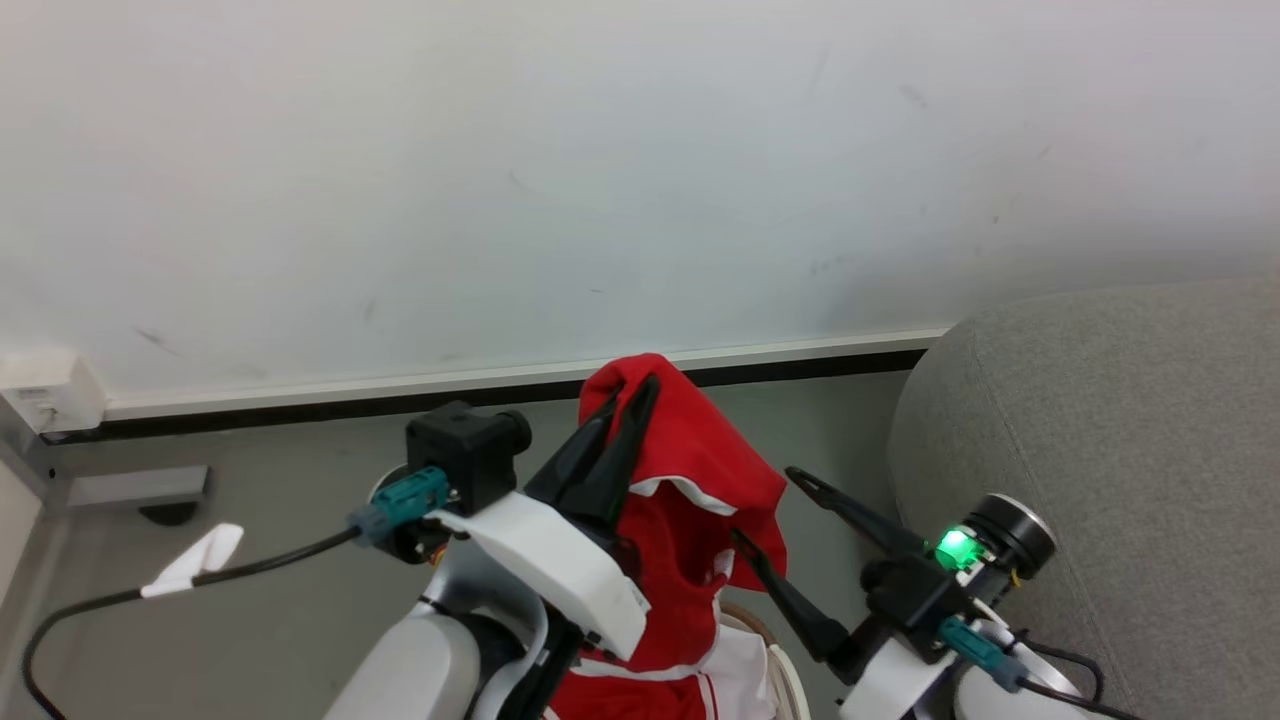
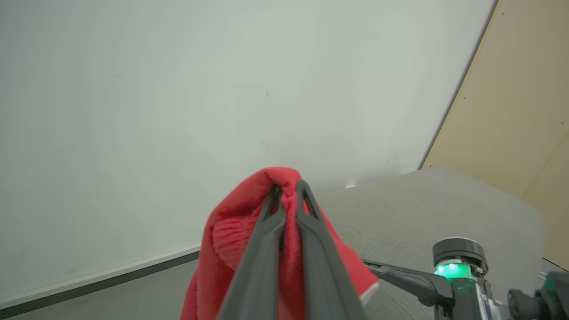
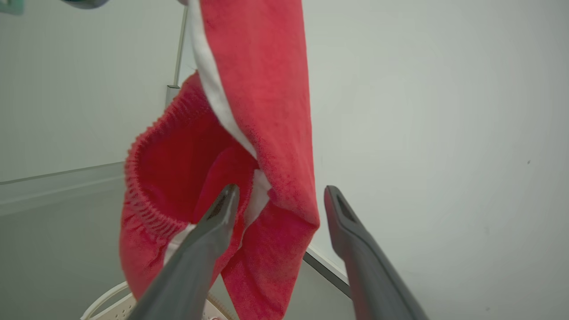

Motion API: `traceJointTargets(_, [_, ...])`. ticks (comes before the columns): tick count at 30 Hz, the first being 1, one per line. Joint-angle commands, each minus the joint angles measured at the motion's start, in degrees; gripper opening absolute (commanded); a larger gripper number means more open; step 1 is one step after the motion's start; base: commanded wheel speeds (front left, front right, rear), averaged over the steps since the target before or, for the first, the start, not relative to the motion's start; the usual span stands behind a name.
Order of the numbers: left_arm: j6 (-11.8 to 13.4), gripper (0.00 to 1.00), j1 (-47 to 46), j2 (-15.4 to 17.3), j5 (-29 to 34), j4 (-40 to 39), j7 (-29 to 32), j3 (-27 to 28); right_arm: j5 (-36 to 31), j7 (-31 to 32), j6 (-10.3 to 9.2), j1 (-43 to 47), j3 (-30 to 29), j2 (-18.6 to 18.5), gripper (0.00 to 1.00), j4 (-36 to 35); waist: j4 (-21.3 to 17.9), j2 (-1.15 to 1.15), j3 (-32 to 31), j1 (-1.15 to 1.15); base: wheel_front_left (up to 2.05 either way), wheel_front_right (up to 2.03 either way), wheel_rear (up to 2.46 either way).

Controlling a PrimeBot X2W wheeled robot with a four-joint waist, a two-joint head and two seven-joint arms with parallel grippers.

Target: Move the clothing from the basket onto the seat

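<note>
clothing (image 1: 690, 470), head view: red with white edge trim; pinched at its top fold and hanging free in the air above the basket (image 1: 785, 680), whose brown rim and white wall show at the bottom edge under the cloth
left claw (image 1: 628, 400), head view: 2 dark fingers pressed together on the top fold of the clothing; tips pointing up toward the white wall (image 1: 600, 150)
right claw (image 1: 768, 508), head view: 2 fingers spread wide, holding nothing; just beside the right edge of the hanging cloth; whether the lower finger touches it I cannot tell; a green light (image 1: 957, 548) glows on its wrist
seat (image 1: 1100, 430), head view: grey and rounded, at the right; apart from the clothing, with grey floor (image 1: 280, 600) between
left wrist view: the 2 fingers clamp the red fold tight at their tips; cloth drapes down both sides of them; the seat lies beyond at the right; 1 finger of the right claw and the green light sit at the lower right
right wrist view: the 2 fingers stand wide apart with nothing gripped; the clothing hangs before them, showing a ribbed opening and a white stripe; a perforated corner of the basket shows at the bottom left, below the cloth
</note>
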Motion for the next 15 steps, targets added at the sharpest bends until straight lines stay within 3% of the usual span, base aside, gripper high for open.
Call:
traceJointTargets(1, [-0.36, 0.00, -0.74, -0.32, 0.01, 0.27, -0.13, -0.38, 0.81, 0.32, -0.14, -2.40, 2.18, 0.83, 1.00, 2.05, 0.45, 0.00, -0.09, -0.01, 0.00, 0.00, 0.00])
traceJointTargets(9, [-1.22, 0.00, -1.84, -1.63, -0.43, 1.11, 0.30, -3.55, 5.43, 0.98, -0.14, -11.34, 9.58, 6.06, 1.00, 15.88, 1.99, 0.00, -0.55, -0.01, 0.00, 0.00, 0.00])
traceJointTargets(10, [-1.27, 0.00, -1.94, -1.84, -0.52, 1.25, 0.26, -3.78, 6.50, 0.81, -0.14, -12.11, 9.87, 6.57, 0.02, 17.45, 2.23, 0.00, -0.66, -0.01, 0.00, 0.00, 0.00])
traceJointTargets(13, [-0.91, 0.00, -2.10, -2.01, -0.42, 1.92, -0.03, -4.18, 9.26, 0.68, -0.14, -13.93, 10.68, 7.84, 0.00, 20.95, 2.79, 0.00, -0.86, -0.01, 0.00, 0.00, 0.00])
traceJointTargets(15, [-0.75, 0.45, -2.13, -2.10, -0.23, 2.31, -0.32, -4.41, 10.05, -0.08, -0.14, -14.63, 10.50, 8.35, 0.00, 22.37, 2.98, 0.00, -0.90, -0.01, 0.00, 0.00, 0.00])
